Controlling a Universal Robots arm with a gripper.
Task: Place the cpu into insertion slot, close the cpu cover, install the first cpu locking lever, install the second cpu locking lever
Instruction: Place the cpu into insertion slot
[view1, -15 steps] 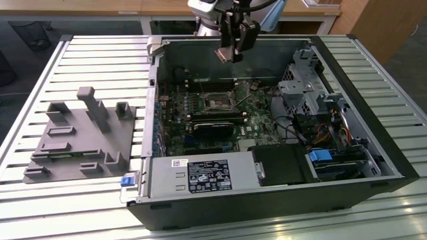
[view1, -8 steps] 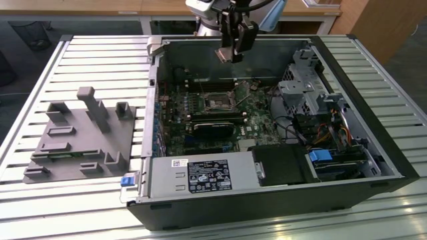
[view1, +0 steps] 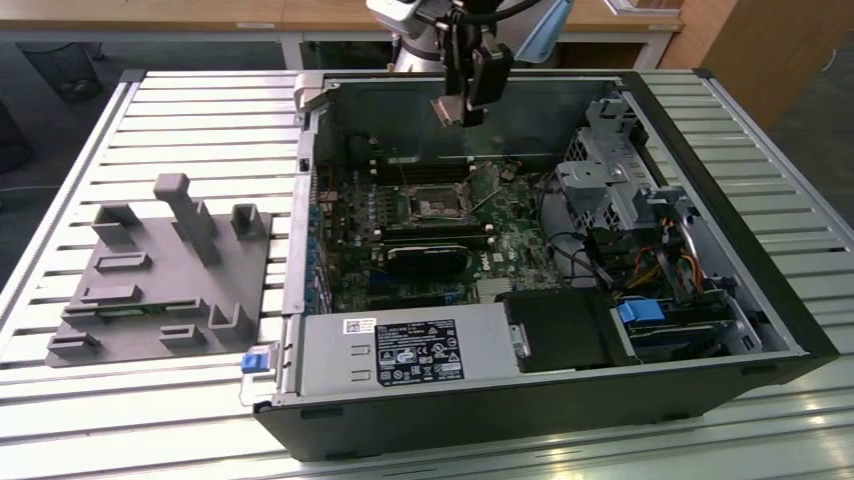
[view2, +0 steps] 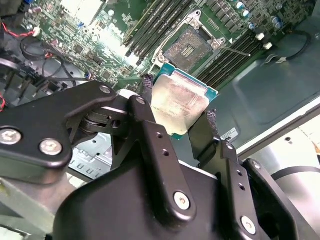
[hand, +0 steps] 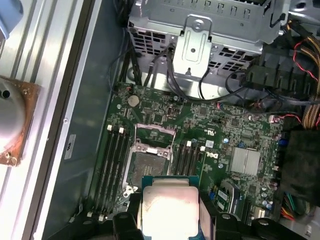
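Observation:
My gripper (view1: 466, 110) hangs high over the back wall of the open computer case, shut on the cpu (view2: 180, 102). The chip's silver-grey top faces the cameras, clamped by its edges between the two black fingers (view2: 150, 130) in both wrist views. The insertion slot (view1: 434, 207) lies below on the green motherboard, its dark square centre uncovered (hand: 149, 165). The cpu cover (hand: 151, 135) stands swung open at one side of the slot. A thin locking lever (view2: 235, 50) sticks out beside the slot. The chip is well above the slot, not touching it.
Long black memory slots (hand: 114, 160) flank the socket. A black heatsink block (view1: 424, 258) sits just in front of it. A metal drive cage with cables (view1: 621, 190) fills the case on the exterior view's right. A grey parts fixture (view1: 160, 270) lies on the slatted table at the exterior view's left.

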